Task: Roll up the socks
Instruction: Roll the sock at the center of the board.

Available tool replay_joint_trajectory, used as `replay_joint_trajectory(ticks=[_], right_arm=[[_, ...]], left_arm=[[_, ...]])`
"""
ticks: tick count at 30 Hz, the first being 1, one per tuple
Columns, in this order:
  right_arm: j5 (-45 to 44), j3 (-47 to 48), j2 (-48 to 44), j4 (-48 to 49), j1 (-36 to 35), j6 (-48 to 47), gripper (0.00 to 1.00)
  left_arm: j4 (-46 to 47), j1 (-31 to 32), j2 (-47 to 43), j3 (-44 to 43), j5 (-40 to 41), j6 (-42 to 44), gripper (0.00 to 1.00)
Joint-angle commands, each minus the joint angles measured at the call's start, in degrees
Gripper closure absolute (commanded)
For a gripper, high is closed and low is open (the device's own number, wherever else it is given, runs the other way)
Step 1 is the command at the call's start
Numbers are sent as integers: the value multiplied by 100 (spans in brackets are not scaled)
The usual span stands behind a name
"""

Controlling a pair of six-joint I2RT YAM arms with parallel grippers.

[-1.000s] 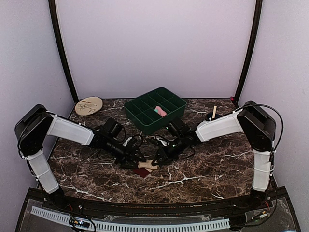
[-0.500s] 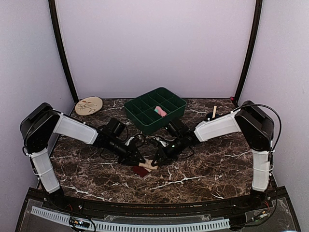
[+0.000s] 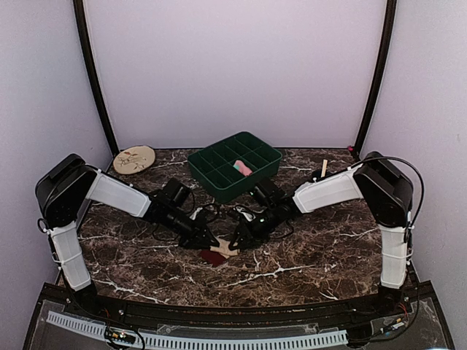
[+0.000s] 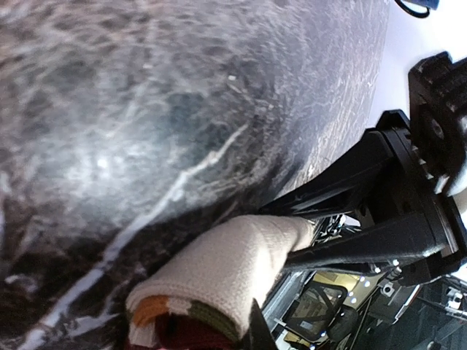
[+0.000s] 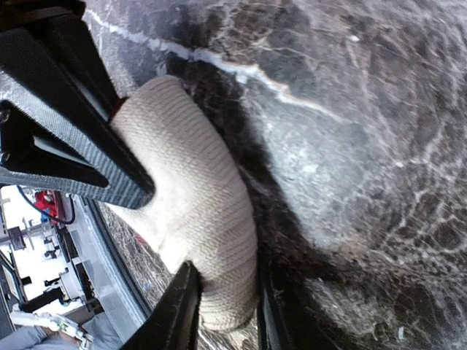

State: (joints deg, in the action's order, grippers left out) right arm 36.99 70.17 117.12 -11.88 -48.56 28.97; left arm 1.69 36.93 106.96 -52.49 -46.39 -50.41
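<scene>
Marble table (image 3: 328,255), sock (image 5: 197,219) within right gripper (image 5: 222,295)

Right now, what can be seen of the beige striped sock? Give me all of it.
The beige sock is ribbed knit fabric, mostly cream, bent into a thick curved bundle low over the marble table, in front of the green tray. One end shows orange, olive and maroon bands, and a maroon part lies on the tabletop. The left gripper and right gripper pinch it from opposite sides, tips close together. How tightly it is rolled cannot be told.
</scene>
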Motion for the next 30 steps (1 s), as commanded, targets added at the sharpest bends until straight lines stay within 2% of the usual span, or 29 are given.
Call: replay_joint_trajectory(ticks=[1, 5, 11, 14, 19, 20, 30], right_arm=[[-535, -144, -297, -2, 51, -146, 70], [-1169, -372, -760, -21, 25, -319, 65], [-2190, -634, -1356, -247, -299, -743, 64], [-2631, -552, -1511, -298, -625, -944, 71], [-2792, -171, -1343, -167, -1022, -1082, 97], [-2771, -79, -1249, -166, -1077, -1100, 100], [-2888, 844, -361, -294, -1460, -1262, 100]], left_arm=[[226, -133, 31, 200, 111, -355, 100], [359, -276, 77, 235, 80, -499, 100], [528, -349, 206, 184, -24, -641, 100], [559, -353, 244, 135, -60, -662, 100], [560, -370, 328, 76, -120, -686, 100], [564, -370, 340, 73, -138, -696, 100], [575, -436, 352, 61, -244, -664, 100]])
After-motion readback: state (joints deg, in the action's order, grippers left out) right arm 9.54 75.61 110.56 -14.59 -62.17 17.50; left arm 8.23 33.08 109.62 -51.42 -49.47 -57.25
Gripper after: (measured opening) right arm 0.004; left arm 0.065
